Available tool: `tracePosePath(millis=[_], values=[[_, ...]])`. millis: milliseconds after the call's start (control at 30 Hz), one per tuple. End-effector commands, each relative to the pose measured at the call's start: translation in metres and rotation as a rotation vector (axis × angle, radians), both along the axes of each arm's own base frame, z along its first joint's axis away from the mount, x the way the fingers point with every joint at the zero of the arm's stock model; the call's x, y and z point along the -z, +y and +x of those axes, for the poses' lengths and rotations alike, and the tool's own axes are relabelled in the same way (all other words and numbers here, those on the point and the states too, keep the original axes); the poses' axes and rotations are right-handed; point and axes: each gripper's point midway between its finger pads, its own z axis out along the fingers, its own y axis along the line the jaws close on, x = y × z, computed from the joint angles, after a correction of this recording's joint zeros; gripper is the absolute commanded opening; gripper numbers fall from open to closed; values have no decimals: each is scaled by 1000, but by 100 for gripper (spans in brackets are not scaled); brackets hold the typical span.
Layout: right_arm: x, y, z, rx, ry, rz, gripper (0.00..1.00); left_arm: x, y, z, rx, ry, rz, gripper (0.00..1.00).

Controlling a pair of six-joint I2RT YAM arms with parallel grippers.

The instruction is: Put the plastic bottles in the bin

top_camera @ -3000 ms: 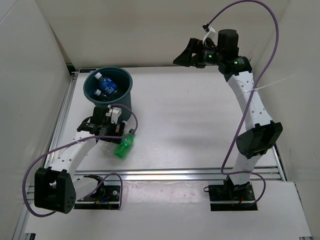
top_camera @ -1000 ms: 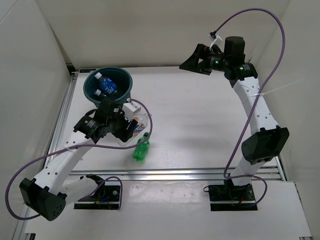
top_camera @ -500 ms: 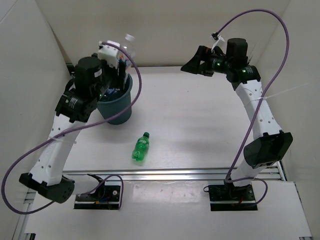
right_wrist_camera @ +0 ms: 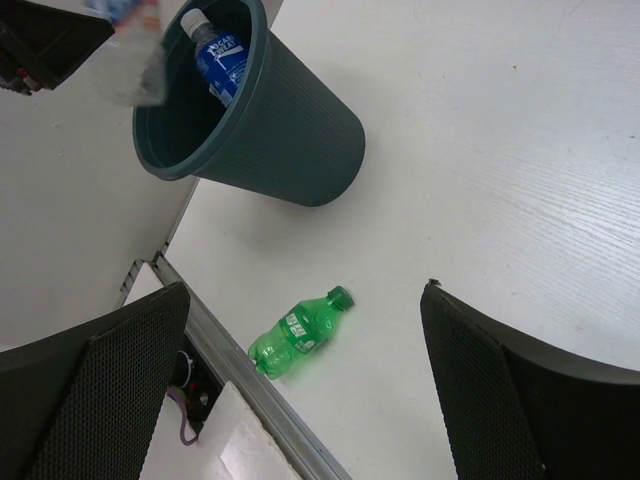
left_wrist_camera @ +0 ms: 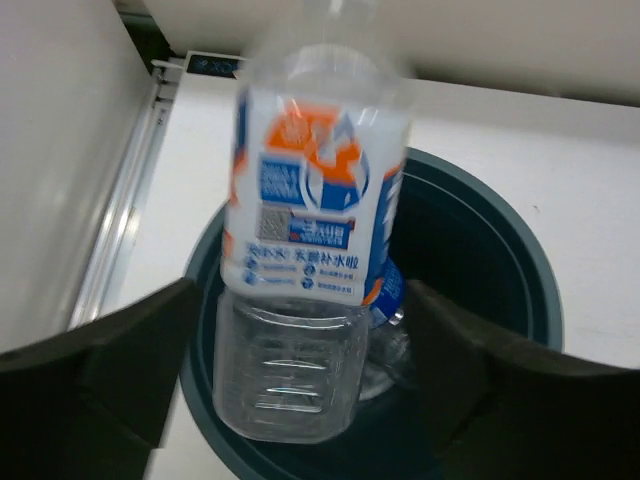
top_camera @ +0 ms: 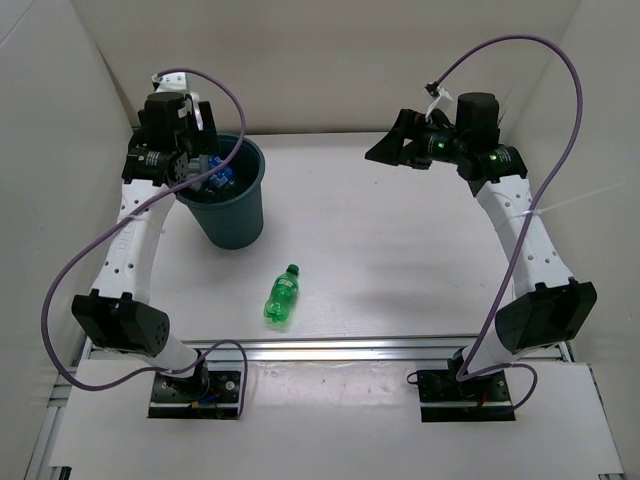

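The dark teal bin [top_camera: 238, 215] stands at the back left. My left gripper [top_camera: 190, 165] hovers over its mouth. In the left wrist view the left gripper [left_wrist_camera: 300, 300] is open wide, and a clear bottle [left_wrist_camera: 310, 200] with a white, blue and orange label sits loose and blurred between the fingers, above the bin's rim [left_wrist_camera: 520, 262]. A blue-labelled bottle [right_wrist_camera: 220, 55] lies inside the bin [right_wrist_camera: 290, 140]. The green bottle [top_camera: 283, 296] lies on its side on the table, also in the right wrist view [right_wrist_camera: 297, 334]. My right gripper [top_camera: 388, 142] is raised at the back right, open and empty.
White walls close in the table on the left, back and right. An aluminium rail [top_camera: 330, 348] runs along the table's near edge, just in front of the green bottle. Purple cables loop from both arms.
My left arm lifted the clear bottle off the table, carried it up and back over the bin, and opened its jaws. The green bottle rolled a little to the right. My right arm barely moved.
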Motion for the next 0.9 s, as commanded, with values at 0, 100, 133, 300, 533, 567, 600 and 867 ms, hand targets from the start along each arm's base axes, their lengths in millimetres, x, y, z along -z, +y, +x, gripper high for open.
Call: tracePosePath(millis=[0,100,133,300,533,567,600,867], values=[[-17,-5,-9,-3,-81,-4,100,-23,-1,-9,-5,-80,-72,100],[-13,-5,-9,-3,-70,-6,100,-34,0,-19,-8,-108,-85,100],[-13,-5,-9,-3,-70,-6,100,-33,1,-23,-19,-109,-89,100],[-9,-5,-9,-3,-62,-8,100,-38,14,-64,-66,-146,-86,100],[-11,-4,-5,0,-62,-1,100,-24,-84,-146,553,-118,-184,100],[-7,-3,-3,0,-51,-4,100,-14,-93,-154,611,-92,-175,100],[-7,-2,-4,-5,-42,6,100,-5,-111,-167,704,-55,-192,100],[1,3,-1,-25,-2,24,100,125,-163,-213,871,397,-211,100]])
